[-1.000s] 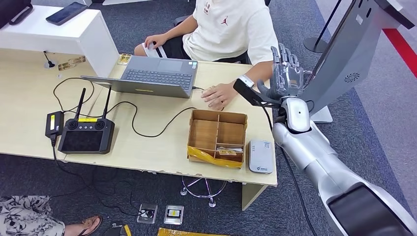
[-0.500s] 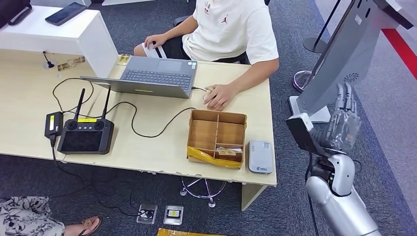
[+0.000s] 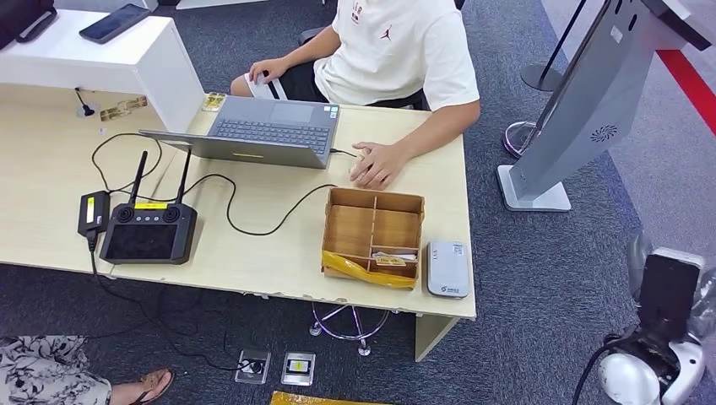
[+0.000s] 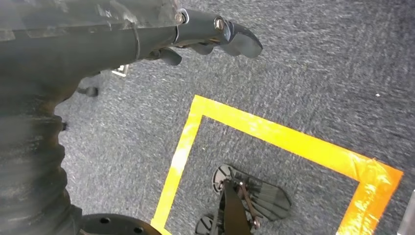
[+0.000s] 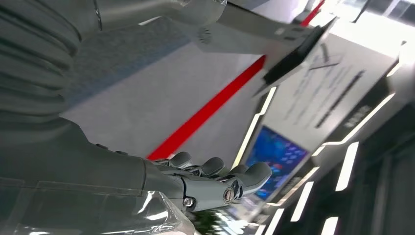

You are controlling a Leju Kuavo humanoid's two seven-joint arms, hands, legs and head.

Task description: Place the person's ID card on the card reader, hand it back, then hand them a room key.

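The white card reader (image 3: 447,268) lies near the table's front right corner, beside a wooden compartment box (image 3: 372,229) with cards (image 3: 393,258) in its front section. A person in a white shirt (image 3: 397,51) sits behind the table, with one hand (image 3: 374,165) flat on the tabletop near the box; I cannot tell whether a card lies under it. My right arm (image 3: 657,363) is held above table height, right of the table. My right hand (image 5: 210,178) has its fingers stretched out and holds nothing. My left hand (image 4: 205,36) hangs over the carpet, holding nothing.
A laptop (image 3: 270,131), a remote controller with antennas (image 3: 149,232) and cables lie on the table (image 3: 253,253). A grey kiosk stand (image 3: 583,101) rises on the right. On the floor are yellow tape (image 4: 274,134) and sandals (image 4: 244,196).
My right arm has moved from beside the person's hand at the table's far right edge to farther out to the right of the table. The person's hand stays on the tabletop.
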